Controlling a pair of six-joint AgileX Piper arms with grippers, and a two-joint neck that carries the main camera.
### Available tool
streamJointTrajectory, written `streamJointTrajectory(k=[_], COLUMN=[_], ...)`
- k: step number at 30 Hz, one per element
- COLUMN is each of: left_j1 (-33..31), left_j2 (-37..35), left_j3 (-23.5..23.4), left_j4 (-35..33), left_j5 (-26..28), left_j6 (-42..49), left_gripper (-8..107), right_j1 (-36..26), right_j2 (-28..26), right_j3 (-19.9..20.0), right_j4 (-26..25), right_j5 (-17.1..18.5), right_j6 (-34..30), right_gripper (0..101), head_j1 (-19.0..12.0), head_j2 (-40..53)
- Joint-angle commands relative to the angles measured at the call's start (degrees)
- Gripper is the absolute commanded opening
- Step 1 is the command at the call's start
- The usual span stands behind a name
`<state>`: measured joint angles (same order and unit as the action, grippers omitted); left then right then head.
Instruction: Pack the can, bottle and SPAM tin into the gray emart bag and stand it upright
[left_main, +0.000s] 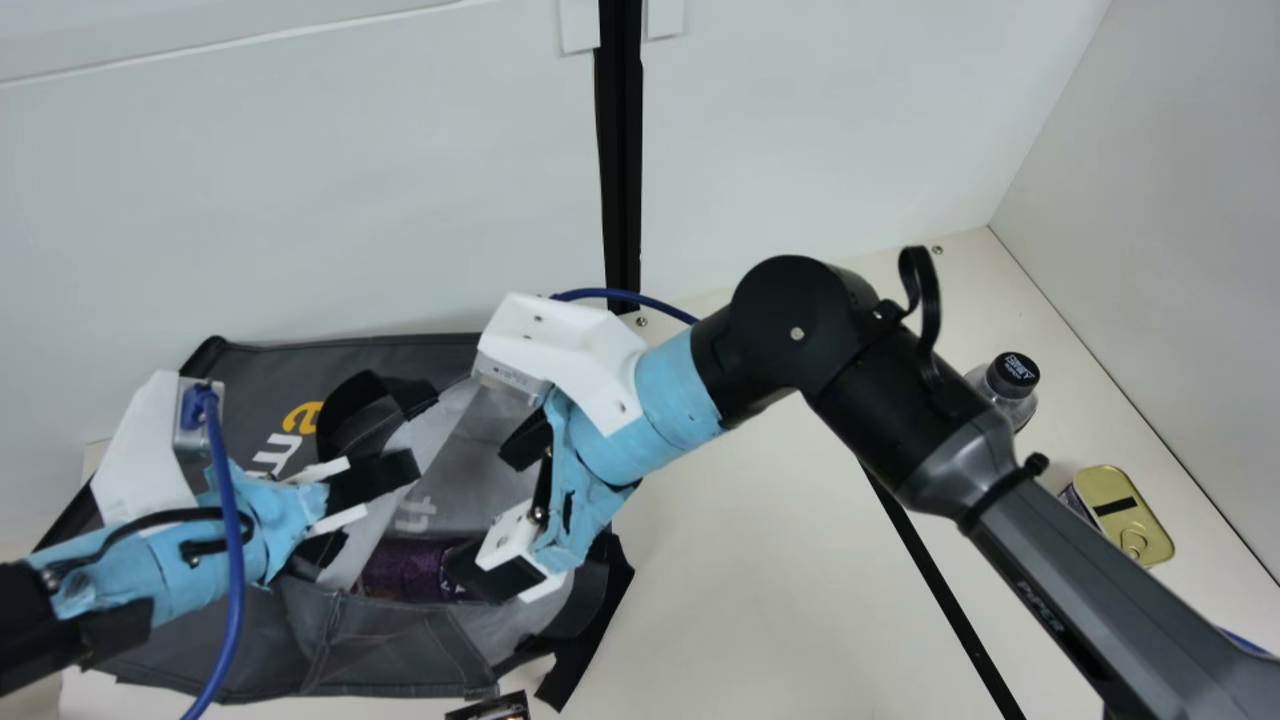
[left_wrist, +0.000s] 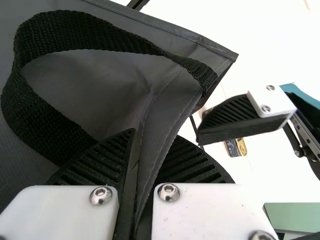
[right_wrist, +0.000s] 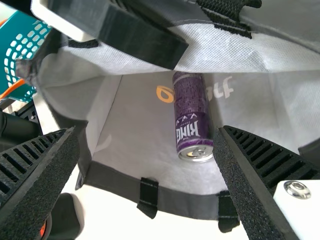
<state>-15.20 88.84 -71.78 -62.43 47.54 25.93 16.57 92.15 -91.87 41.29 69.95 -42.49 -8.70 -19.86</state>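
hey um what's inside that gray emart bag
A purple can lies on its side in the gray emart bag, its lid end toward the opening. The bag's raised side covers the deeper part, so I can't tell what else may be there.

Here's the left arm (left_main: 170, 570), low at the main view's left, its gripper (left_main: 395, 475) pinched nearly together; and over comes the right arm (left_main: 890, 430), sharply bent, wrist slanting down toward its partner, its gripper (left_main: 485, 510) spread wide, both fingers well apart.
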Motion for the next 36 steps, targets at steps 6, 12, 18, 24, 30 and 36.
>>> streamJointTrajectory(k=[6, 12, 18, 24, 30, 36], left_j1=[0.0, 0.0, 0.0, 0.0, 0.0, 0.0], left_j2=[0.0, 0.0, 0.0, 0.0, 0.0, 0.0], left_j3=[0.0, 0.0, 0.0, 0.0, 0.0, 0.0], left_j4=[0.0, 0.0, 0.0, 0.0, 0.0, 0.0], left_j5=[0.0, 0.0, 0.0, 0.0, 0.0, 0.0], left_j6=[0.0, 0.0, 0.0, 0.0, 0.0, 0.0], left_gripper=[-8, -8, -8, -8, -8, -8], right_j1=[-1.4, -3.2, -5.5, -8.1, -11.4, -15.3], right_j2=[-3.6, -6.7, -9.5, -12.0, -14.0, -15.5], right_j3=[3.0, 5.4, 7.4, 9.0, 9.9, 10.4], right_j4=[0.4, -0.7, -1.3, -1.6, -2.3, -3.4], right_j5=[0.0, 0.0, 0.0, 0.0, 0.0, 0.0], right_j6=[-2.0, -4.8, -7.7, -10.6, -13.8, -16.8], right_gripper=[95, 95, 95, 95, 95, 95], head_j1=[-1.3, -1.3, -1.3, -1.3, -1.3, -1.3], head_j2=[-0.1, -0.1, -0.1, -0.1, -0.1, -0.1])
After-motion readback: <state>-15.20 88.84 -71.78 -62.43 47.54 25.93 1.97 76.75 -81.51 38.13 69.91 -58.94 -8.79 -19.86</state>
